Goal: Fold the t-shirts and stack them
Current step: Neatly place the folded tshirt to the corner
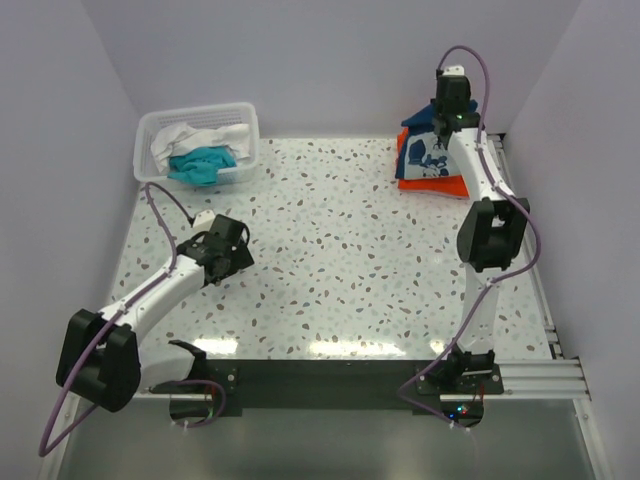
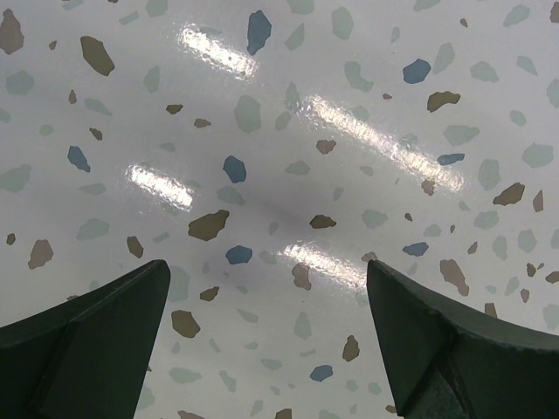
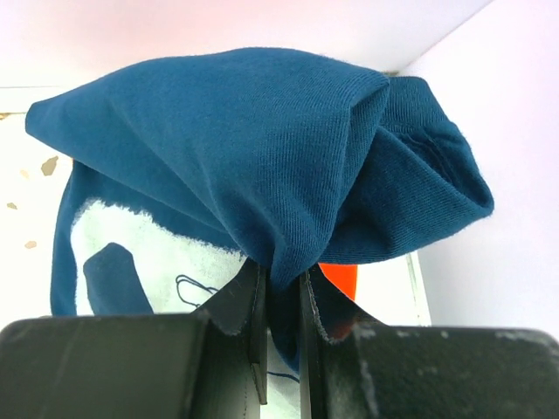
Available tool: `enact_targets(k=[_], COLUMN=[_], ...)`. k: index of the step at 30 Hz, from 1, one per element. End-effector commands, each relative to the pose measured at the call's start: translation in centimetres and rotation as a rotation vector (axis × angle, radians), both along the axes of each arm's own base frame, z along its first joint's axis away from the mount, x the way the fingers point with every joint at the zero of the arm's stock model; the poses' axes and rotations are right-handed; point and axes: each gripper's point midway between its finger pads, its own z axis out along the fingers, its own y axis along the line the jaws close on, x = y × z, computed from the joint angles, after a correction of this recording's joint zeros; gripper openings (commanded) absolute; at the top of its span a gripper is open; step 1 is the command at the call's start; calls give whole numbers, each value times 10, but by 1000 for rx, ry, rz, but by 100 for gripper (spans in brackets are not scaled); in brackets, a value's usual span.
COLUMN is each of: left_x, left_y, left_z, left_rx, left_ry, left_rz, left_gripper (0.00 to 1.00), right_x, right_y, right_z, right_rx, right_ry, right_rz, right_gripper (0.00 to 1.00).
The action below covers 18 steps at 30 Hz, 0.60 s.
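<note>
Nearest the arm bases, the left pincer [image 1: 225, 240] hangs low over the glossy speckled worktop [image 1: 340, 270]. Its jaws stand wide apart with nothing between them; the left wrist view shows only bare terrazzo pattern under the fingertips.

Farther back on the right, the right arm stretches to the far right corner. There the right pincer [image 3: 279, 279] is clenched on a bunched fold of the dark navy cotton t-shirt with a white print [image 3: 244, 148]. The cloth billows up and over the jaws, so its long axis cannot be read. The bright orange t-shirt [image 1: 440, 185] lies flat beneath it, its edge showing just under the navy one.

At the far left stands the white slatted plastic basket [image 1: 200, 113], holding a crumpled teal t-shirt [image 1: 200, 162] and a rumpled white t-shirt [image 1: 185, 135].

The navy shirt sits squarely in the right arm's grasp, well apart from the left arm, so settling it on the orange one looks like the right arm's job. The basket lies beyond and to the left of the released pincer, which is the nearer one to it.
</note>
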Motion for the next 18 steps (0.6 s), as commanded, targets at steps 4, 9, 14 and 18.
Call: enact_targets(k=[4,9,14,18], left_x=[11,10,9,9], left_y=[3,4,5,6], left_z=[11,9,7,8], left_rx=[14,22,26,29], left_ry=[-32,-22,-15,-13], left_rz=[33,36,38,41], left_gripper=[100,100,100,100], right_x=[12,18,22,21], right_y=[-19,-23,-25,-55], right_z=[-20,-43,-61,-75], right_rx=[92,148,170,191], right_ry=[3,29,44,40], right_rz=[-2,3,-17,-103], right_gripper=[0,0,5,18])
